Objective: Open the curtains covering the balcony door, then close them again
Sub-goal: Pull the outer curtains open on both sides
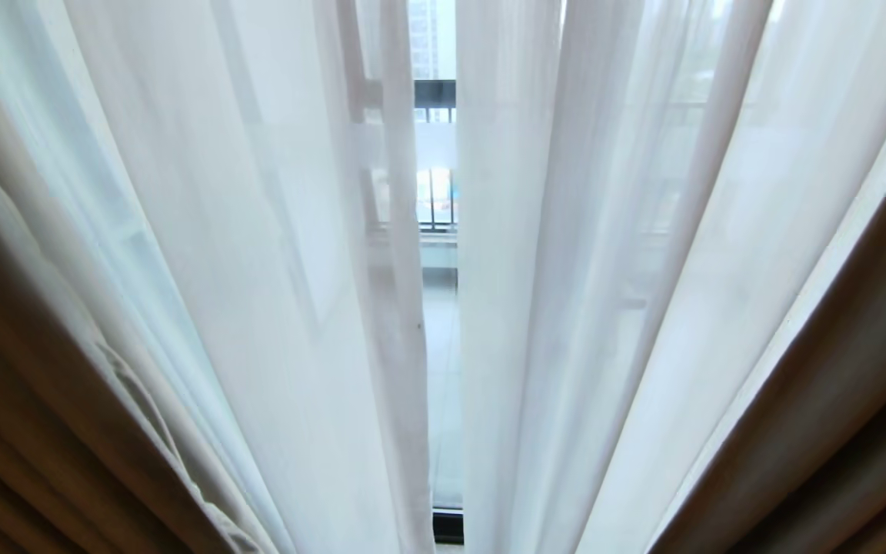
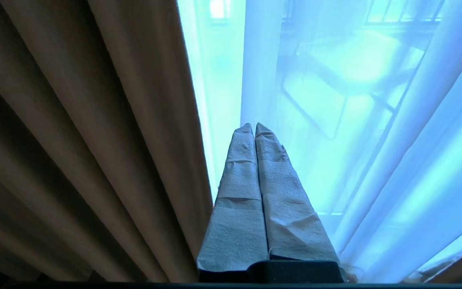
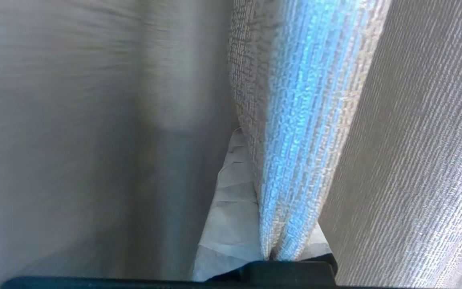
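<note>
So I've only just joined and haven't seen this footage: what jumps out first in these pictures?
The white sheers fill the head view, parted by a narrow gap in the middle that shows the balcony railing outside. Thick beige drapes frame both lower corners. In the right wrist view, the right gripper is pinched shut on a fold of drape; in the left wrist view, the left gripper is shut on nothing beside the left drape.

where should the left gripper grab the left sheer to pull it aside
Judging from the head view, take the left sheer by its free vertical edge beside the gap, coming in from the gap side. That hem hangs straight and loose, so thin fingers could likely pinch it; the folds further in are bunched.
</note>
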Available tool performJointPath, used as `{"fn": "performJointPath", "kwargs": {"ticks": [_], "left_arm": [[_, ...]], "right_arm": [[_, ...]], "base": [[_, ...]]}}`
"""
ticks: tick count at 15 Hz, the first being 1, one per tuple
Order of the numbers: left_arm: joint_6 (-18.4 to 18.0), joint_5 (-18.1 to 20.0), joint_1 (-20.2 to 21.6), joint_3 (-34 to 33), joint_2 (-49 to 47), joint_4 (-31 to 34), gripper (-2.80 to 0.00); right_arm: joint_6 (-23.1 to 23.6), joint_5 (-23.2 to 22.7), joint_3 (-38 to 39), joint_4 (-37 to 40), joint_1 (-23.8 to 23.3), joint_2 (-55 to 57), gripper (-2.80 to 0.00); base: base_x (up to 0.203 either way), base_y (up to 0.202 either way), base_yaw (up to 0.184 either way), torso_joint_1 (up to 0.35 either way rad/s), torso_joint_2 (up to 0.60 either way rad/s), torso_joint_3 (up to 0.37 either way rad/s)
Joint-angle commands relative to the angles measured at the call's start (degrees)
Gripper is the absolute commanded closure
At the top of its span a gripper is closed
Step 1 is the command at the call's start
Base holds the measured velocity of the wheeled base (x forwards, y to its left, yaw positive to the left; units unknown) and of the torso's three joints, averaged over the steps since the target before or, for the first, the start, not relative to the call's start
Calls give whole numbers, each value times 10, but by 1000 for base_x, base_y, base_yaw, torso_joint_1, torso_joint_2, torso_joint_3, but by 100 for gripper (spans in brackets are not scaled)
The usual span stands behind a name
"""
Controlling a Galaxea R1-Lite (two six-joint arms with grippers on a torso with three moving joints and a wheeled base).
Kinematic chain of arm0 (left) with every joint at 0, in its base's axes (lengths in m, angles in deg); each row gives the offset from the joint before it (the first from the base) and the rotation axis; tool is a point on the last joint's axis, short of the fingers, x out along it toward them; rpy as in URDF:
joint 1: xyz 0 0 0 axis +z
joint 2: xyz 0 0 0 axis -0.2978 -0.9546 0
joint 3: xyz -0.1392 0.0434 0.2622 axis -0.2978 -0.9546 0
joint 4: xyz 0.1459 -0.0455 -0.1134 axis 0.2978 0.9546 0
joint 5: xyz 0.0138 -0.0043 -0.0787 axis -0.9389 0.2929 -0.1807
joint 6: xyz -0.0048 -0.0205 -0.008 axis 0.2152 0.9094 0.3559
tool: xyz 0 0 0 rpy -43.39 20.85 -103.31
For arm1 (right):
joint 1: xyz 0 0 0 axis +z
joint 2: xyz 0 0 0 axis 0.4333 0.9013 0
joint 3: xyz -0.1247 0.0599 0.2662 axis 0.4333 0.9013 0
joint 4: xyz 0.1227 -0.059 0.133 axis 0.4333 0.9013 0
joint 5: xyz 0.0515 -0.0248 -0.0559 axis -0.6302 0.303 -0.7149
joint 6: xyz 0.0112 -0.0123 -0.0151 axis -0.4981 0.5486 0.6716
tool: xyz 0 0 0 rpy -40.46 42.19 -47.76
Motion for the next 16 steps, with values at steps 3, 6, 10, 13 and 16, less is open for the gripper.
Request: {"fn": "performJointPath", "kwargs": {"ticks": [3, 6, 10, 13, 16], "left_arm": [[0, 0, 0, 0, 0, 0, 0], [0, 0, 0, 0, 0, 0, 0], [0, 0, 0, 0, 0, 0, 0], [0, 0, 0, 0, 0, 0, 0], [0, 0, 0, 0, 0, 0, 0]], "right_arm": [[1, -1, 1, -2, 0, -4, 0], [3, 1, 10, -3, -1, -11, -280], [4, 2, 43, -8, -1, -42, -280], [7, 3, 84, -8, -1, -75, -280], [18, 2, 144, -3, -1, -131, -280]], "base": [[0, 0, 0, 0, 0, 0], [0, 0, 0, 0, 0, 0], [0, 0, 0, 0, 0, 0], [0, 0, 0, 0, 0, 0], [0, 0, 0, 0, 0, 0]]}}
